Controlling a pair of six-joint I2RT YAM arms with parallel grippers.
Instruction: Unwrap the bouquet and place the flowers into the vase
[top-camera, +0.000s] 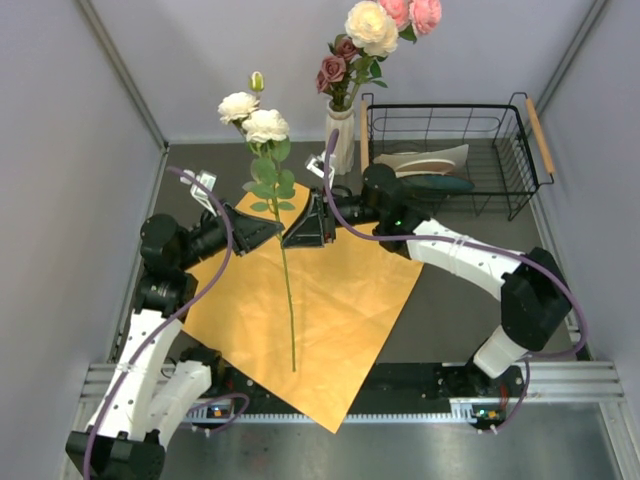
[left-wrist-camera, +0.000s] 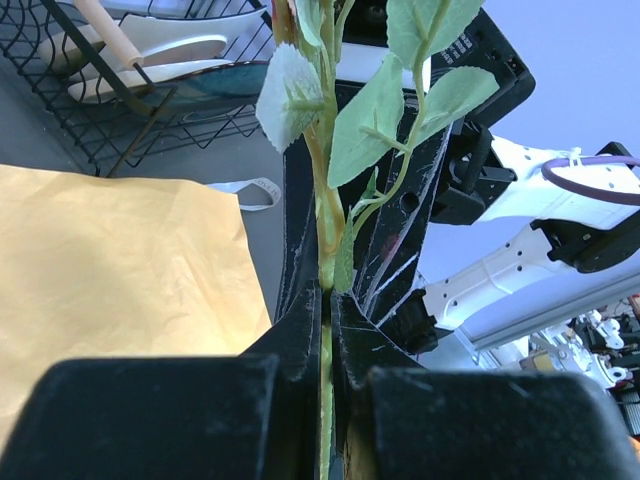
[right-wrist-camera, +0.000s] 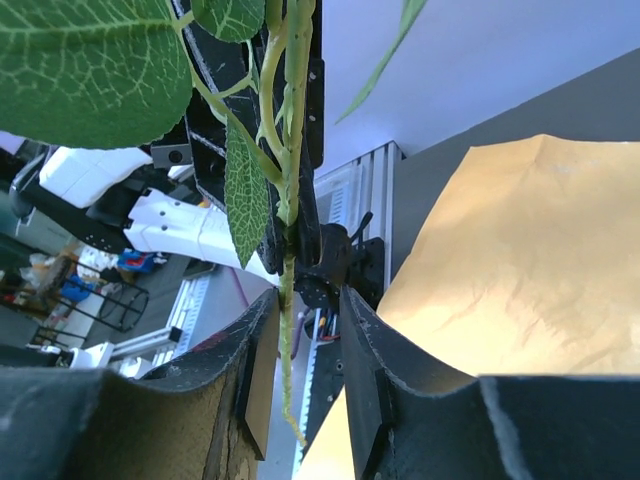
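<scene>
- The orange paper (top-camera: 330, 310) lies open and flat on the table. Pink, mauve and white flowers (top-camera: 375, 30) stand in the vase (top-camera: 342, 140) at the far side, just beside the wire basket (top-camera: 450, 150). I judge that the unwrapping is done and that the placing is well advanced.
- One white rose stem (top-camera: 287, 300) is held up off the paper, between the two arms.
- The left gripper (left-wrist-camera: 325, 300) is clenched on this stem just below the lowest leaves, and its fingers press it from both sides.
- The right gripper (right-wrist-camera: 305, 315) stands opposite, almost tip to tip with the left one. Its two fingers are on either side of the same stem, but there is a gap between them, so it does not pinch the stem yet.
- The step in hand seems to be a handover from the left arm to the right arm, because the vase is on the right arm's side.
- The next move calls for the right fingers to grip the thin stem firmly before the left gripper lets go.
- After that the long stem must be lifted high, and its lower end aimed into the narrow neck, which is already partly filled.
</scene>
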